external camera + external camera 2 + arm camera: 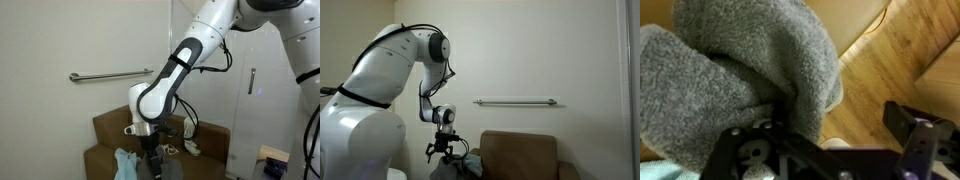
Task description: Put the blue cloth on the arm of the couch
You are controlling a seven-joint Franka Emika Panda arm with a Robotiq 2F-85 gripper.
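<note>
The blue cloth is a light blue towel lying bunched at the end of the brown couch, by its arm. In the wrist view a grey towel fills the upper left and drapes over one finger. My gripper hangs just beside and above the cloth. Its jaws are spread wide, and the free finger stands apart at the right. An exterior view shows the gripper with fingers splayed over the grey towel, next to the couch.
A metal grab rail runs along the wall above the couch and shows in both exterior views. A small white object with a cable lies on the couch seat. A cardboard box stands beside a glass door. There is wooden floor below.
</note>
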